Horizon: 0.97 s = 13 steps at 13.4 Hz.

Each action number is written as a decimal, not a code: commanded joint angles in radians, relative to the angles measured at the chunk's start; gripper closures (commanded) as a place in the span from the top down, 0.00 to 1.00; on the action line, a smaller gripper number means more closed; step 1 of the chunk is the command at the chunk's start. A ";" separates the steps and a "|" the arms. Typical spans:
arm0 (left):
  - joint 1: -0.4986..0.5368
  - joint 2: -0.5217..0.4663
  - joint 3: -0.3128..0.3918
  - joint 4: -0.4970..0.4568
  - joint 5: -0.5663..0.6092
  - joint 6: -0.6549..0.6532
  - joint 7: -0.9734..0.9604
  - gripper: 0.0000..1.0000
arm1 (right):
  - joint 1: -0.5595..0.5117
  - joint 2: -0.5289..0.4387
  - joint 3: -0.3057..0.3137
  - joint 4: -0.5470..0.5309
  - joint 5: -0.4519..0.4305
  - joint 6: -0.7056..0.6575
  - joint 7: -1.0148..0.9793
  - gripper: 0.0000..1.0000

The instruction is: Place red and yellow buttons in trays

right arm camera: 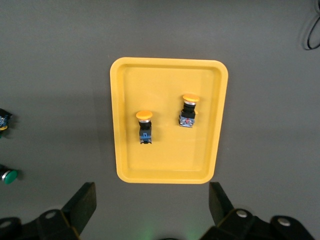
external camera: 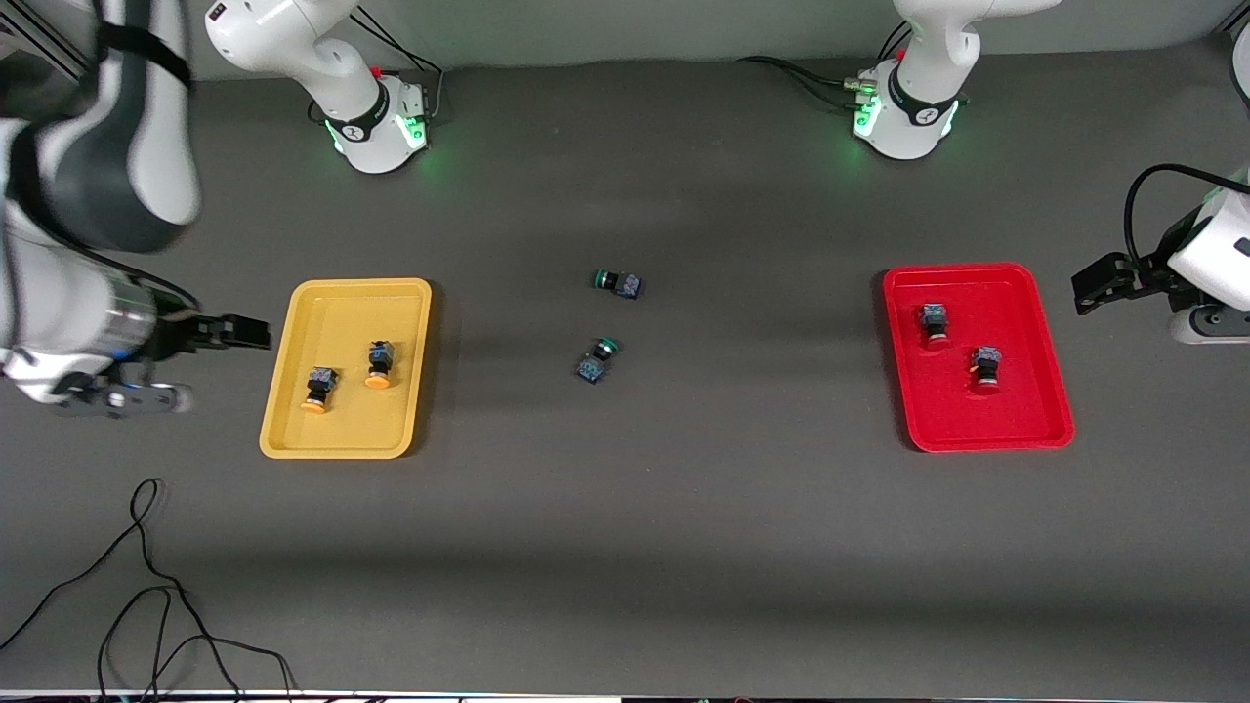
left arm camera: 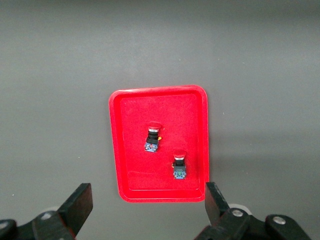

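I see two yellow buttons (external camera: 347, 376) in the yellow tray (external camera: 293, 430) at frame left, two red buttons (external camera: 962, 342) in the red tray (external camera: 1050, 430) at right. Green-capped switches (external camera: 605, 322) lie mid-surface. Left tool (left arm camera: 147, 207) and right tool (right arm camera: 152, 205) hang spread beside their trays.

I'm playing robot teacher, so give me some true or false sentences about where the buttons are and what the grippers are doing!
1. Both yellow buttons lie in the yellow tray. True.
2. One red button is on the bare table. False: both red buttons lie in the red tray.
3. The two green buttons lie on the table between the trays. True.
4. The left gripper holds a red button. False: it is open and holds nothing, out past the red tray at the left arm's end of the table.
5. The right gripper is open beside the yellow tray. True.
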 commanded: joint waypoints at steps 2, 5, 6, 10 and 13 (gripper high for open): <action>0.007 0.006 -0.010 0.019 -0.009 -0.021 -0.011 1.00 | -0.434 -0.151 0.454 -0.086 -0.110 0.025 0.046 1.00; 0.001 0.009 -0.012 0.019 -0.009 -0.020 -0.014 1.00 | -0.606 -0.203 0.615 -0.115 -0.123 0.031 0.046 1.00; 0.003 0.008 -0.013 0.019 -0.009 -0.024 -0.013 1.00 | -0.604 -0.205 0.612 -0.110 -0.123 0.030 0.046 1.00; 0.006 -0.005 -0.013 0.013 -0.025 -0.036 -0.013 1.00 | -0.601 -0.208 0.612 -0.077 -0.143 0.022 0.046 1.00; 0.004 -0.023 -0.013 -0.009 -0.026 -0.033 -0.011 1.00 | -0.601 -0.203 0.612 -0.058 -0.145 0.022 0.043 1.00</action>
